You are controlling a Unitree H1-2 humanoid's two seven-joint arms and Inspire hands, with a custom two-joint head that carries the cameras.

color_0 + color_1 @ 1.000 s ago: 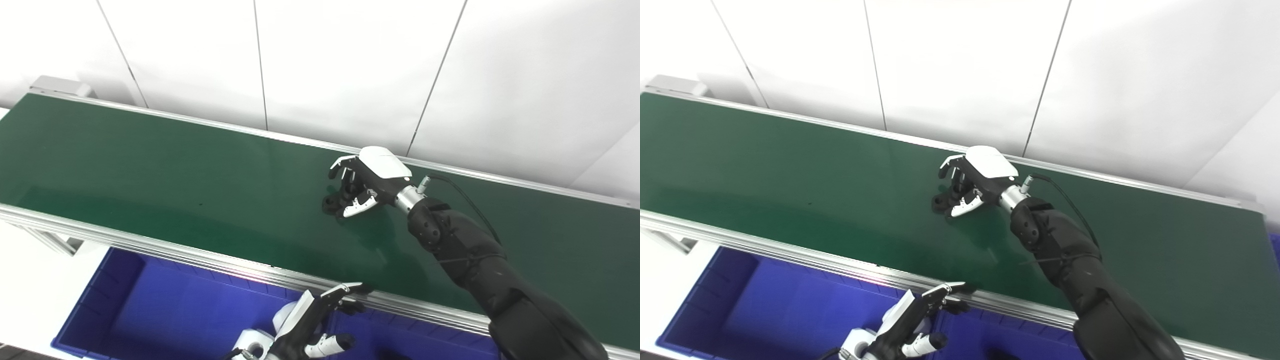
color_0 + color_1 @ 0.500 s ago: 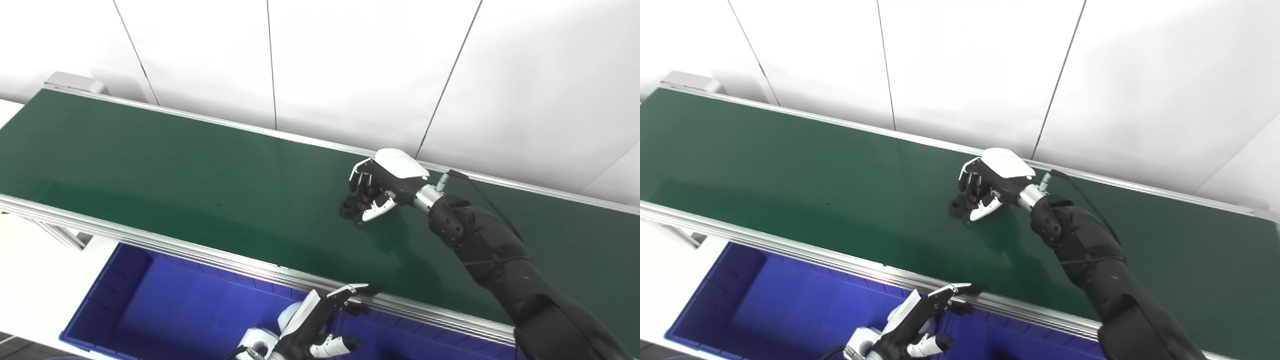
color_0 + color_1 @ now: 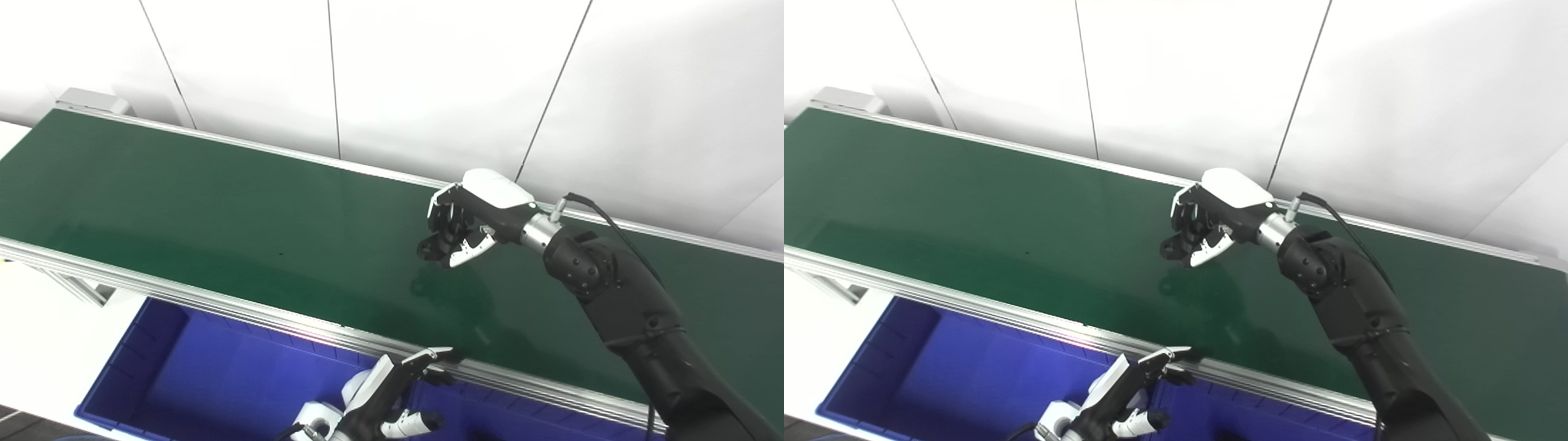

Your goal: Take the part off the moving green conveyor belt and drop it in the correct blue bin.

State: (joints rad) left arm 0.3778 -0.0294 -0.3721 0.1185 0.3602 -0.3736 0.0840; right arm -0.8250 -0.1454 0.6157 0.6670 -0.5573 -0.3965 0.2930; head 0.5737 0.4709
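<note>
Black in your right hand [image 3: 465, 229], the part [image 3: 432, 247] is gripped clear above the green belt [image 3: 214, 208], so you have only the drop into the blue bin [image 3: 202, 380] left, your left hand [image 3: 392, 398] waiting open.

Text on the belt [image 3: 245, 208]: none I can read; plain green surface.
Text on the blue bin [image 3: 202, 373]: none I can read.
Text on the wall panels [image 3: 429, 79]: none; plain white.
Markings on my right robot hand [image 3: 468, 223]: no label or number I can make out.
</note>
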